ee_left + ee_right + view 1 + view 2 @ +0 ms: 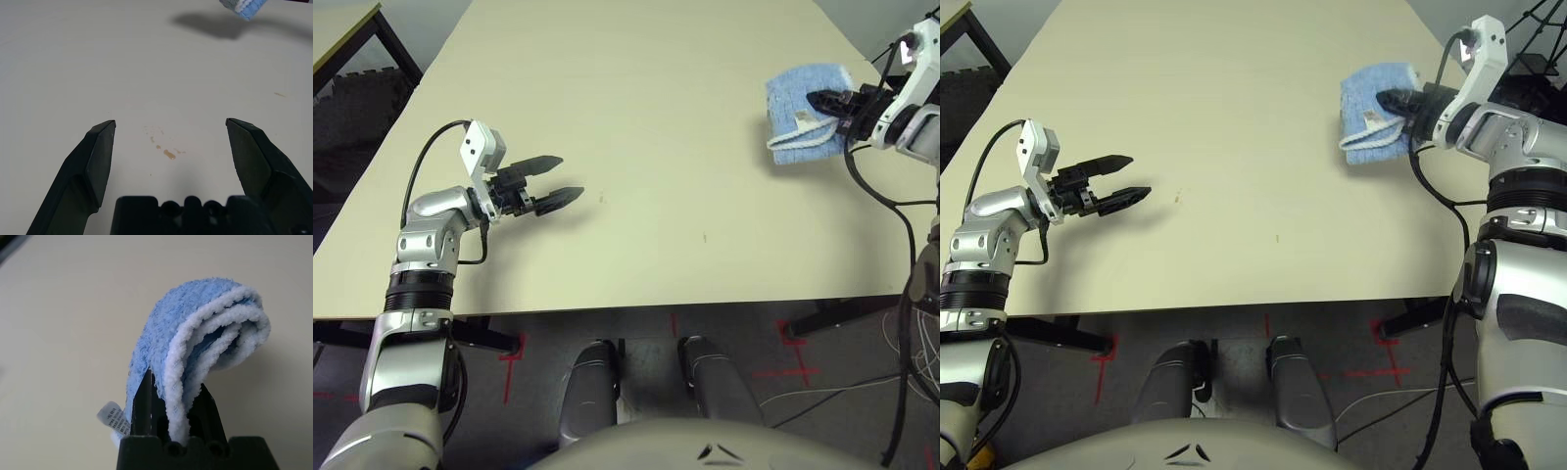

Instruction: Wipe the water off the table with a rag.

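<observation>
The right end effector is clamped on the rag, holding it off the surface near the far right edge. The folded blue cloth droops over the black fingers, and its white hem and small tag show in the right wrist view. The shadow of the rag lies on the surface beneath it, apart from the cloth. The left end effector hovers low over the near left part of the surface with its two fingers spread apart and nothing between them. It points toward the middle of the surface. The water sits on the surface just ahead of the left end effector, a small cluster of orange-brown drops and faint specks, seen between the open fingers in the left wrist view. A second tiny speck lies farther toward the right side, and in the head views it shows as a small mark near the front middle of the surface. The rag is well apart from both patches of water. A smaller table with a dark frame stands off the far left corner. On the floor, red tape crosses show under the front edge of the surface, with loose cables at the right.
</observation>
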`<move>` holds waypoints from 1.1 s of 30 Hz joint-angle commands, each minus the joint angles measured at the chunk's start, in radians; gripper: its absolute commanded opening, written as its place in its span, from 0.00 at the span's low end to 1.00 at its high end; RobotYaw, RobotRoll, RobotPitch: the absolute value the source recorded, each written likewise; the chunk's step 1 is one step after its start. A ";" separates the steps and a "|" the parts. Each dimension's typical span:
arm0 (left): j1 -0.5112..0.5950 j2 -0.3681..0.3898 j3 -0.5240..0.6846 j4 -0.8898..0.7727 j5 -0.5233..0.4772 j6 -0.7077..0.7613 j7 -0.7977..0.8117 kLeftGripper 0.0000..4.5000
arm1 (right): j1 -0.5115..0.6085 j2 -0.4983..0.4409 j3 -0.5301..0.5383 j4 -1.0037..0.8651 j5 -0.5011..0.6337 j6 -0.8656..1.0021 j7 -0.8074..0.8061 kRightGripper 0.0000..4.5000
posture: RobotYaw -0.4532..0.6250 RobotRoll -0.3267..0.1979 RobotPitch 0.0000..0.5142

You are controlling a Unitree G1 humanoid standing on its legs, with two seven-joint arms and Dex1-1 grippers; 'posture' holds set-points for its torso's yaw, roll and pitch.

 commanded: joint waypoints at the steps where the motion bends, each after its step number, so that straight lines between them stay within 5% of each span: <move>1: -0.002 0.002 -0.006 0.007 0.011 -0.004 -0.007 1.00 | -0.004 -0.013 0.042 0.048 -0.058 -0.045 0.050 0.00 | 0.32 0.62 0.27; 15: 0.005 0.010 -0.007 -0.006 0.018 0.000 -0.007 1.00 | 0.026 0.014 0.058 0.229 -0.194 -0.240 -0.066 0.00 | 0.32 0.62 0.26; 27: 0.008 0.003 -0.006 -0.011 0.017 -0.002 0.004 1.00 | 0.029 -0.018 0.105 0.241 -0.353 -0.527 -0.282 0.97 | 0.32 0.62 0.27; 33: -0.030 -0.021 0.018 0.039 0.043 -0.055 0.106 1.00 | 0.016 -0.038 0.051 0.241 -0.331 -0.622 -0.407 1.00 | 0.32 0.62 0.27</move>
